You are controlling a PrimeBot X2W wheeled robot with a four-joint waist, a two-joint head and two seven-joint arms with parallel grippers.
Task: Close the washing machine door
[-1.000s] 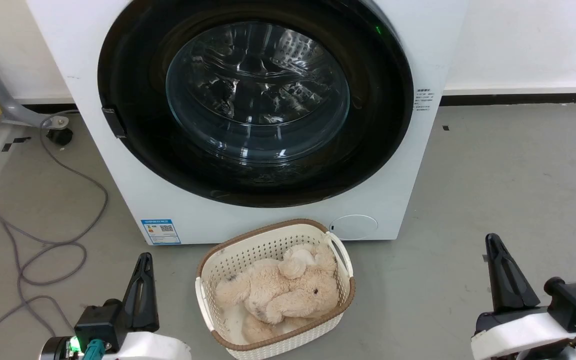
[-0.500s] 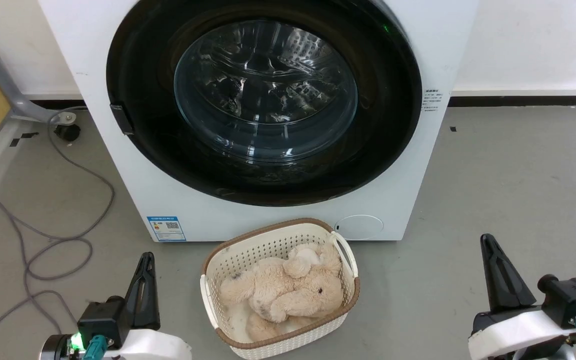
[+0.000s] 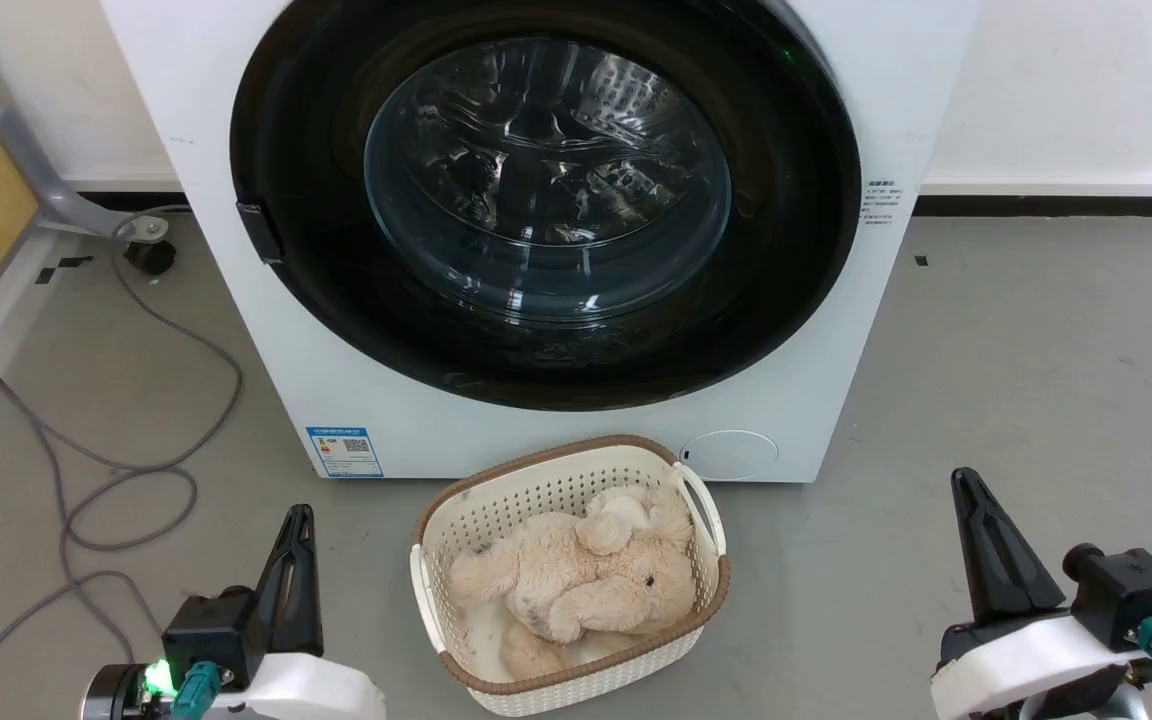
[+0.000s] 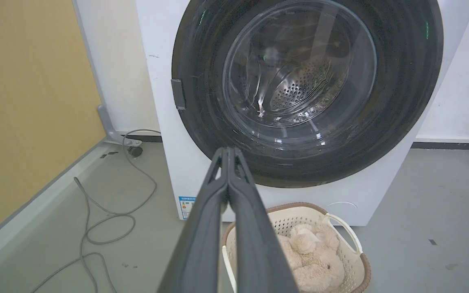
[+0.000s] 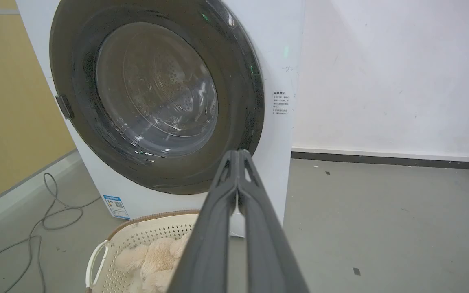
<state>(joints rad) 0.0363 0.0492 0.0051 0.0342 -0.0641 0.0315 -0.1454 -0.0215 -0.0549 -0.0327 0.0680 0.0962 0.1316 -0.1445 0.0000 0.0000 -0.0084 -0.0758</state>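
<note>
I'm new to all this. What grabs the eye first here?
The huge, glossy black washing machine door looks flush on the white washing machine ahead. On the floor before it sits a cream basket holding a beige plush toy. The left pincer and right pincer, both shut, flank the basket.

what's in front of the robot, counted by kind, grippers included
washing machine: 1
basket: 1
plush toy: 1
cable: 1
grippers: 2 (left gripper, right gripper)
total: 6
</note>
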